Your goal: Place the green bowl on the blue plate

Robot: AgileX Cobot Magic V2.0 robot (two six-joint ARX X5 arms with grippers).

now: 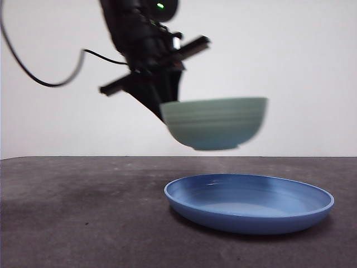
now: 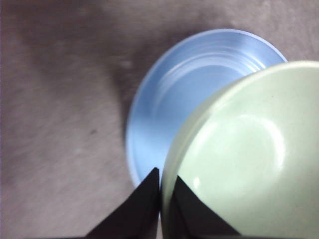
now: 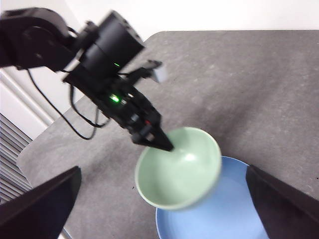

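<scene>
The green bowl (image 1: 214,123) is being held in the air by the left gripper (image 2: 160,185), jaws pinched on its rim, one inside and one outside. It is being kept above the blue plate (image 1: 249,202), not touching it. The plate is lying on the dark table (image 1: 78,212). The right gripper (image 3: 164,204) is being held spread wide, well clear above.

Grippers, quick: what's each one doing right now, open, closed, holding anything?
Left gripper: shut on the rim of the green bowl, holding it in the air above the blue plate.
Right gripper: open, holding nothing.
</scene>
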